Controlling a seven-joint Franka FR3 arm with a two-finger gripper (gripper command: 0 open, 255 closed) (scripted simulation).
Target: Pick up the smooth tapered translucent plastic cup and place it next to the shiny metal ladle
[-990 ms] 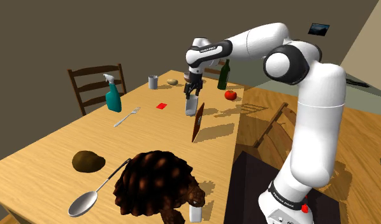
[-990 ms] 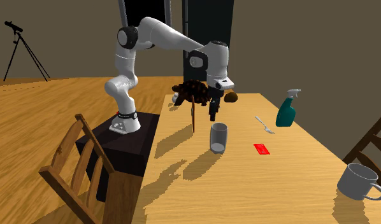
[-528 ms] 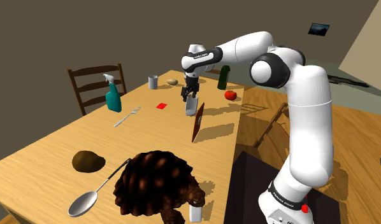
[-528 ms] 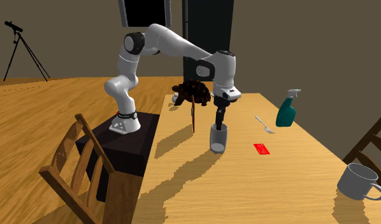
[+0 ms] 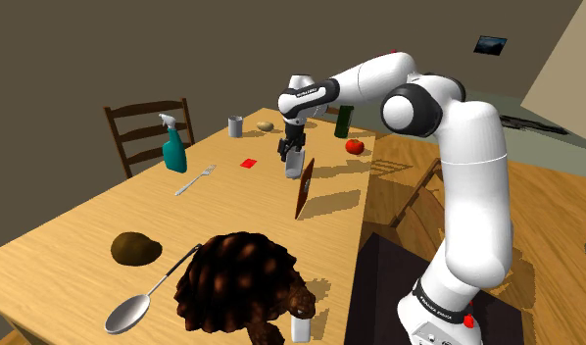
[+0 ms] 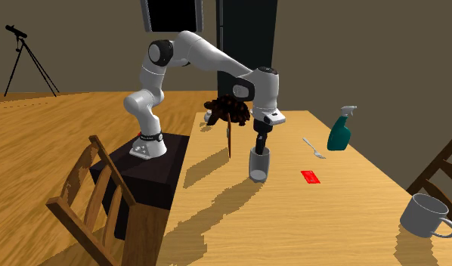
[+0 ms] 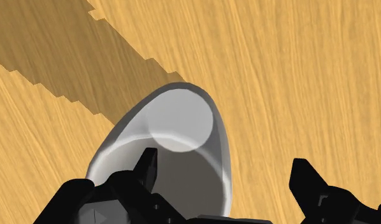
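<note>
The wooden table [image 5: 85, 227] bears the upright translucent cup [image 5: 294, 166]. The black gripper [image 6: 260, 146] hangs right over the cup, jaws released (one finger inside its rim, one outside). The metal ladle [image 5: 130, 311] lies well apart from the cup.

No legible text or markings.
</note>
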